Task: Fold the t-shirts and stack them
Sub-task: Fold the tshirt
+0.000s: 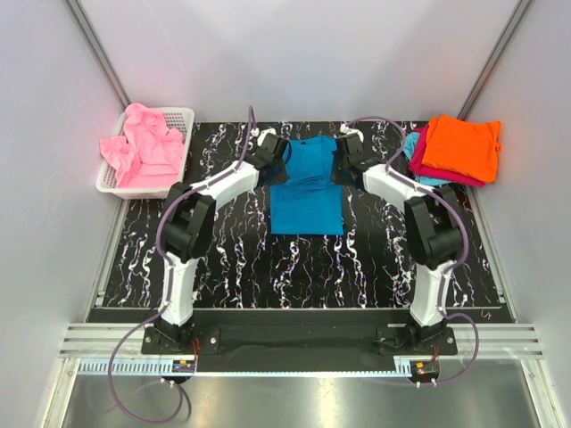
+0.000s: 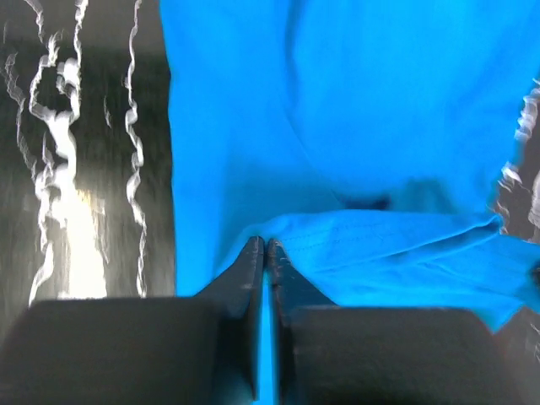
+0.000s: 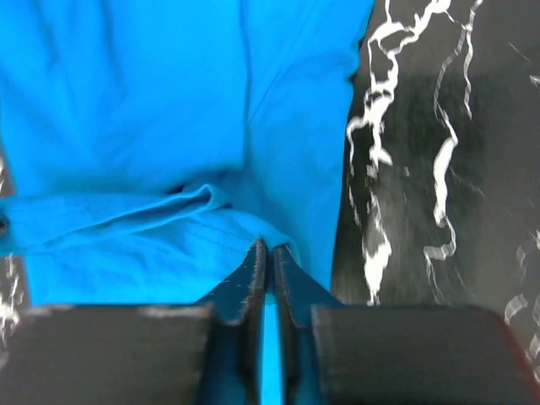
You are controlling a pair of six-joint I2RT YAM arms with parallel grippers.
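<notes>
Both left gripper (image 2: 265,243) and right gripper (image 3: 268,246) are clenched on the teal shirt (image 1: 306,192) at the folded-over edge across its middle, mid-fold; next, I judge, I let go of it and move the grippers away.

Left gripper (image 2: 264,247) jaws pinched together — teal-blue t-shirt (image 2: 354,126) between

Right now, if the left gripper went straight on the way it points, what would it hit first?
More of the teal t-shirt: the left gripper, jaws shut on its edge, points across the cloth lying on the table. How high it is above the cloth is unclear.
</notes>
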